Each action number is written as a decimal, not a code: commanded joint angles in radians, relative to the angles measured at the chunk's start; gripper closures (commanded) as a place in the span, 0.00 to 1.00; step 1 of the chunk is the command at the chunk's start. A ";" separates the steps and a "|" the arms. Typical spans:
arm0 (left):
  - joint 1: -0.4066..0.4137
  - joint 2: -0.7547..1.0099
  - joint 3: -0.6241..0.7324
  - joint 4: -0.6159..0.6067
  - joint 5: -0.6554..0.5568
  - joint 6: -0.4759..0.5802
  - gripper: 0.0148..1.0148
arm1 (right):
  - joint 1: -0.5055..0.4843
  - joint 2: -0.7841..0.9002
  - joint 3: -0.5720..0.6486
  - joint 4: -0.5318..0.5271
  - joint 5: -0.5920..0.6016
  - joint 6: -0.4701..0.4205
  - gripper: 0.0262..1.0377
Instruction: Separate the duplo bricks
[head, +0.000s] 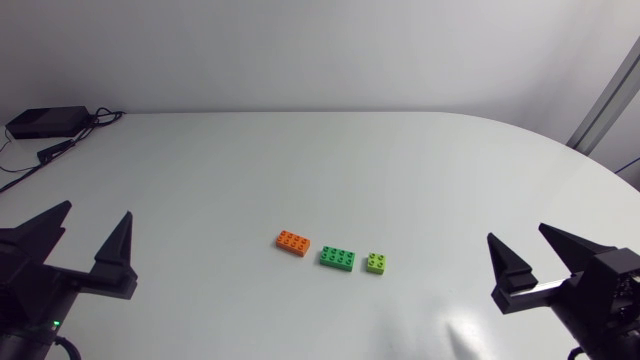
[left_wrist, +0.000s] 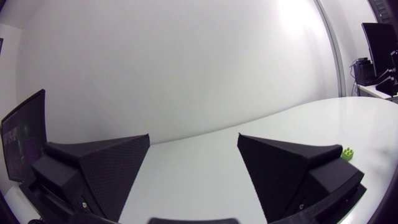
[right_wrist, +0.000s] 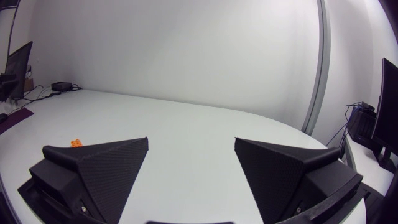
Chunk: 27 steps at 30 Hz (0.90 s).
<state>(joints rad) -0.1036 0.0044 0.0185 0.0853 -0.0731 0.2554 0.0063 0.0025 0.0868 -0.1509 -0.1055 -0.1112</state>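
Head view: a white table (head: 330, 170) with three duplo bricks in a slanting row near its middle, and an arm low at each side edge.
Row: the orange brick (head: 292, 241) lies at the left end and farthest back, the green brick (head: 338, 258) is in the middle, and the lime brick (head: 377, 263) is at the right end.
Lie of the bricks: each is flat with its studs up, just beside its neighbour, with a sliver of table between them.
Left arm: the left gripper (head: 98, 210) hangs at the near left, well apart from the orange brick, jaws spread wide and holding nothing.
Right arm: the right gripper (head: 516, 232) hangs at the near right, well apart from the lime brick, jaws equally wide and holding nothing.
Left wrist view: tabletop shows between the two wedge fingers, and the lime brick peeks out beside the outer edge of one finger.
Right wrist view: tabletop shows between the fingers, and the orange brick is a small spot just beyond one of them.
Far left corner: a black box (head: 45, 121) with cables (head: 60, 150) trailing off it.
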 joint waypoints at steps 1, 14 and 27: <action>0.018 -0.018 -0.022 -0.007 0.012 0.033 0.03 | -0.006 -0.010 -0.035 -0.026 -0.010 0.030 0.03; 0.051 -0.020 -0.022 -0.027 -0.011 0.091 0.03 | 0.006 -0.010 -0.059 0.108 -0.007 0.035 0.03; 0.038 -0.015 -0.019 -0.087 0.035 0.058 0.03 | 0.026 -0.009 -0.091 0.174 0.010 0.033 0.03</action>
<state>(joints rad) -0.0666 0.0036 0.0185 0.0132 -0.0532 0.3408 0.0261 0.0025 0.0406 0.0231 -0.0978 -0.1001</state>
